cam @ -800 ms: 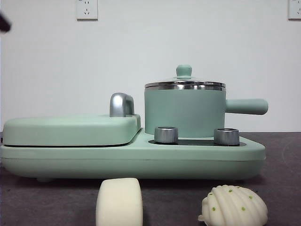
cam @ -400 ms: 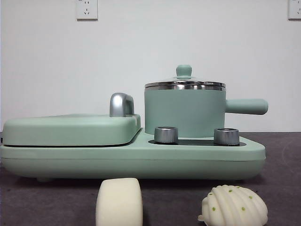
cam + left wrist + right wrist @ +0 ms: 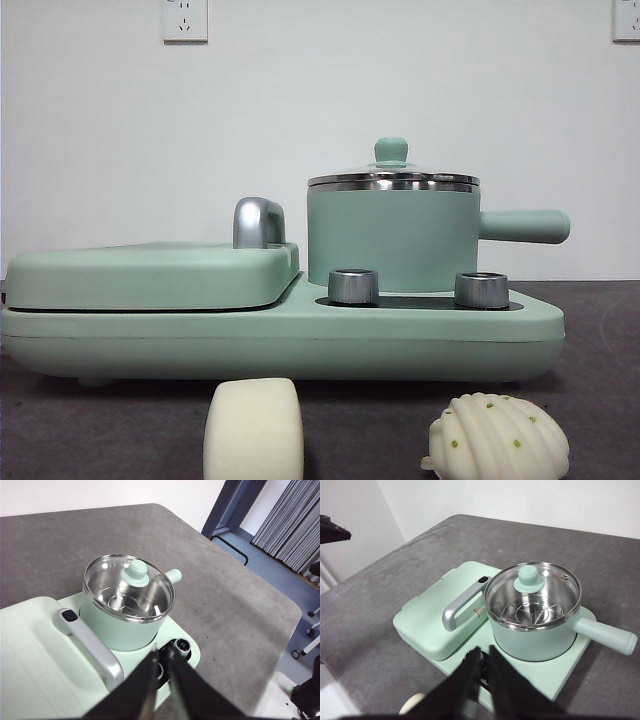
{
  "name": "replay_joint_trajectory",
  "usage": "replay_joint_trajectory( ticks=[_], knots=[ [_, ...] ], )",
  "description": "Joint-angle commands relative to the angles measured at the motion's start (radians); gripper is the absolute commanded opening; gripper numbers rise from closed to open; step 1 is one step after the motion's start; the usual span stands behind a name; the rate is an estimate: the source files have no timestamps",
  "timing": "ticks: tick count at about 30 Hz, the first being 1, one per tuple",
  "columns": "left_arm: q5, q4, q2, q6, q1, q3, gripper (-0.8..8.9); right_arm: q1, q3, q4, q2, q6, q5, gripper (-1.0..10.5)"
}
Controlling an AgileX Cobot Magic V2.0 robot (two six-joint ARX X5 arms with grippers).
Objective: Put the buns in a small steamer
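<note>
Left end effector [image 3: 161, 656], black jaws nearly together with only a thin slit between, empty, high above the two steel knobs [image 3: 179, 646] on the appliance's front edge. Right end effector [image 3: 482, 656], black jaws likewise close together and empty, high over the same front edge. Beyond both, mint-green cylindrical small steamer [image 3: 392, 237] with steel rim, upright on the right half of the mint-green appliance base [image 3: 280, 340], steel-rimmed glass lid with green knob [image 3: 391, 151] seated on top, straight side handle [image 3: 524, 226] reaching toward the right. Beside it on the left half, flat mint-green grill cover [image 3: 150, 275] with chrome handle [image 3: 258, 221]. In front on the dark grey counter [image 3: 90, 430], smooth cream rounded block bun [image 3: 254, 429] and ribbed shell-shaped bun with green specks [image 3: 497, 437], apart from each other, near the base's front edge. Bare counter all around the appliance in the left wrist view, out to the rounded corner.
</note>
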State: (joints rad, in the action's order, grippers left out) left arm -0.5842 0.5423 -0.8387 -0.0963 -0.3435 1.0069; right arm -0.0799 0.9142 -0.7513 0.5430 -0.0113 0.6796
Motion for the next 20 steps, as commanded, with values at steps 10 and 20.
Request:
replay_joint_trajectory(
  ticks=[10, 20],
  knots=[
    [-0.011, -0.013, -0.013, 0.026, -0.004, 0.019, 5.67, -0.004, 0.015, 0.010, 0.005, -0.006, 0.001, 5.0],
    [-0.011, -0.012, -0.052, 0.004, -0.004, 0.038, 5.59, -0.004, 0.015, 0.010, 0.004, 0.006, 0.003, 5.0]
  ],
)
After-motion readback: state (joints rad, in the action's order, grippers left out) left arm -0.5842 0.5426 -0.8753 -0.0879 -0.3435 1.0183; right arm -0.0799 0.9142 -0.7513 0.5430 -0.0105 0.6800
